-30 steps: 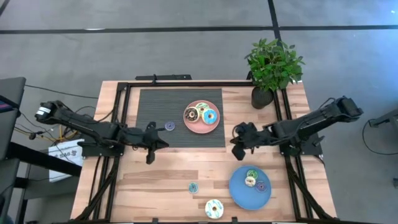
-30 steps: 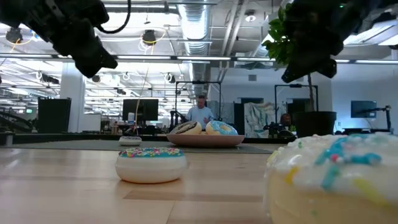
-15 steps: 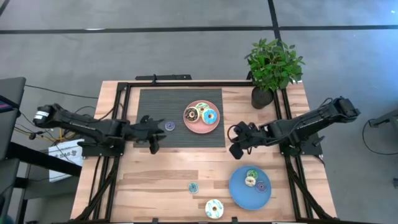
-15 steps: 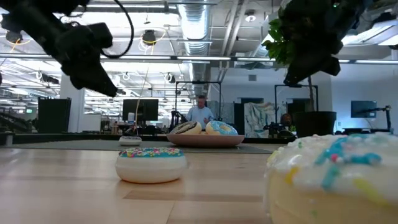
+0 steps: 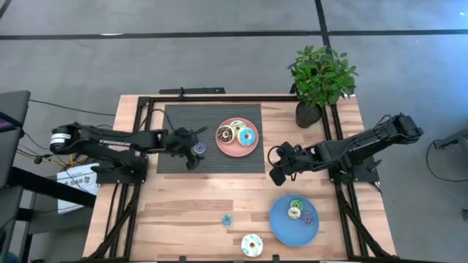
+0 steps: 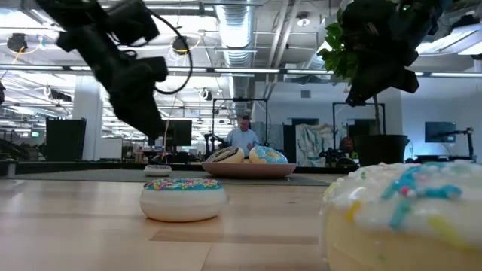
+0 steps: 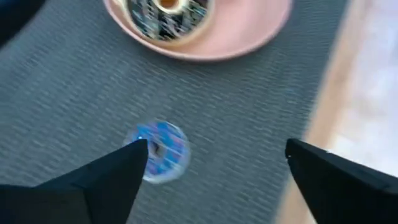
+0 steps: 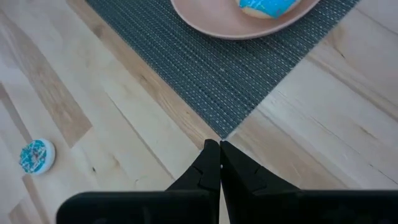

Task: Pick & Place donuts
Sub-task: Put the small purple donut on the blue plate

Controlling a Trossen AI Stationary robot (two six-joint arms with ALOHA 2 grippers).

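Observation:
A small blue-iced donut (image 7: 158, 152) (image 5: 199, 148) lies flat on the dark mat (image 5: 179, 120). My left gripper (image 7: 214, 149) (image 5: 191, 150) hangs open just above it, one fingertip beside the donut and the other well off to its side. The pink plate (image 5: 238, 151) carries three donuts. My right gripper (image 8: 219, 146) (image 5: 276, 174) is shut over bare wood by the mat's near right corner. The blue plate (image 5: 281, 219) holds three small donuts. A small blue donut (image 5: 227, 220) and a white donut (image 5: 251, 245) lie on the wood.
A potted plant (image 5: 319, 80) stands at the far right corner. Black frame rails run along the table's left, right and far sides. In the low view the white donut (image 6: 407, 218) fills the near right and a person shows in the room behind.
My left gripper has swung from the wood beside the mat's near left corner toward the right and far edge, onto the mat, sinking toward the small blue donut, and its fingers have opened. The donuts have not moved.

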